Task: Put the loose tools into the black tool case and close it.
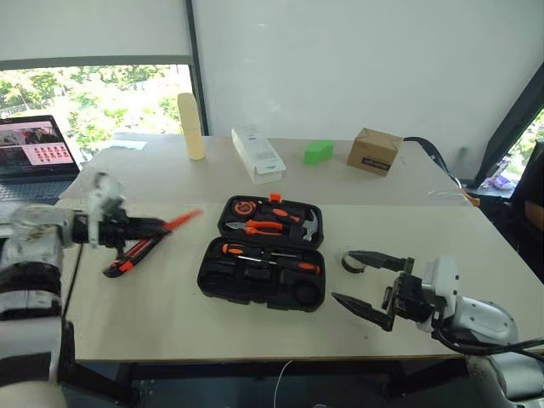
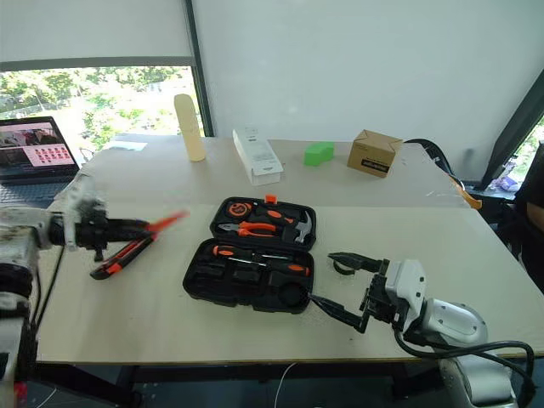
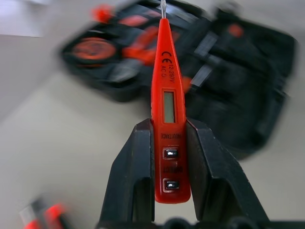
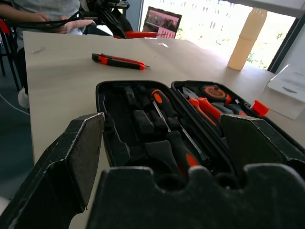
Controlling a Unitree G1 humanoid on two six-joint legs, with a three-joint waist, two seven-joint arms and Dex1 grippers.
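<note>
**benchbot_fan:** Starting from the near edge of the table (image 1: pixel 170 323): the right gripper (image 1: pixel 367 285) hovers just beside the case's front right corner, jaws spread wide with nothing in them. So it's waiting, I'd guess.

**torx_tom:** Yep. Then the open black case (image 1: pixel 262 287) itself, lying flat mid-table. The two screwdrivers (image 1: pixel 272 257) sit in the front half, and the tape roll (image 1: pixel 308 293) lies loose on the table to the right of the case. Pliers, hammer and tape measure are in the back half.

**benchbot_fan:** And the left gripper (image 1: pixel 151 227) is off to the case's left, above the table, clamped on the small orange tester (image 3: pixel 169 109), tip aimed toward the case.

**torx_tom:** Right below it the utility knife (image 1: pixel 134 255) is lying loose on the table, well apart from the case.

**benchbot_fan:** So the step in hand is carrying the tester over. Next it has to line that thing up with a free slot and seat it flat. Knife and tape roll after that, then the lid.

**torx_tom:** Far end: bottle, white box, green block, cardboard box, laptop. None of it matters.
</note>
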